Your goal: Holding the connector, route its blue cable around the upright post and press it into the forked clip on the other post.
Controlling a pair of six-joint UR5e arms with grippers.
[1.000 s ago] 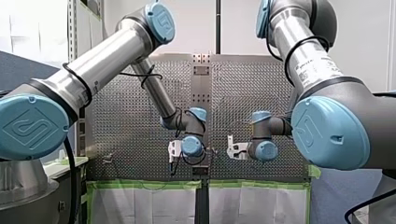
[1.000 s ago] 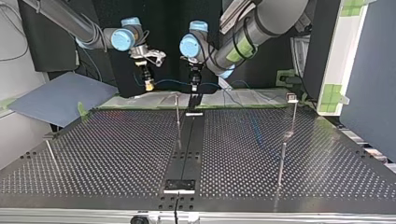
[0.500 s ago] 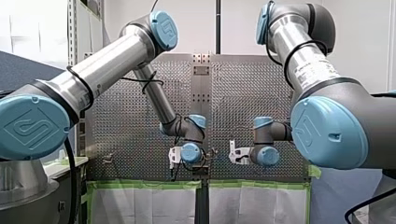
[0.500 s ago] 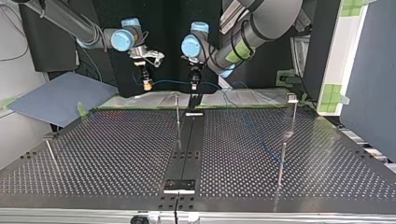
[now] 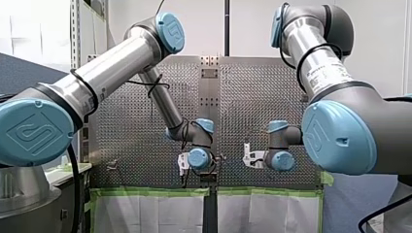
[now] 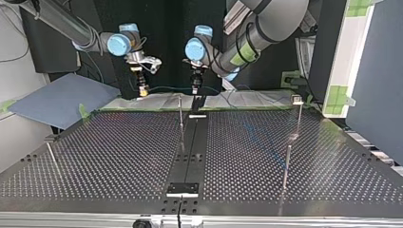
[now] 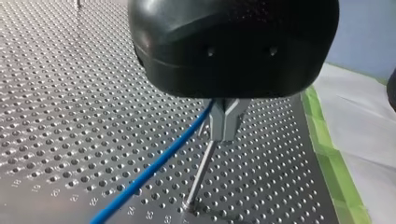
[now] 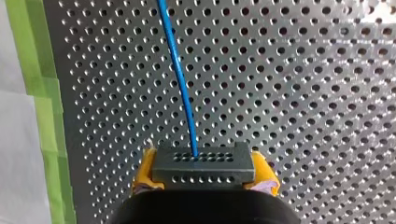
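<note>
The right tool (image 8: 204,177) is clenched on the connector (image 8: 203,163). Its yellow pads (image 8: 144,175) press the dark block from both sides, above the perforated desk (image 8: 299,93) and near the green tape (image 8: 39,107) along the desk's edge. The blue cable (image 8: 180,79) leaves the middle of the connector's face and runs ahead of the tool, over the desk.

The left tool (image 7: 225,122) is black with metal fingers (image 7: 231,116). These are closed together on the cable, which comes out at their side and slants down toward the desk. A thin post (image 7: 201,172) stands just under the fingertips; I cannot tell whether they touch its top.

In the top view the right tool hangs at 11 o'clock, near the desk's far edge. The left tool hangs at 12 o'clock, just beside the post's top. Between the 2 tools the cable spans the air, nearly level. A second post (image 6: 298,118) stands at 2 o'clock, well apart from both tools, with the clip (image 6: 297,99) on its top.

In the front view the 2 wrists sit low, my left at 6 o'clock and my right at 4 o'clock. The tools themselves are hard to make out there.
</note>
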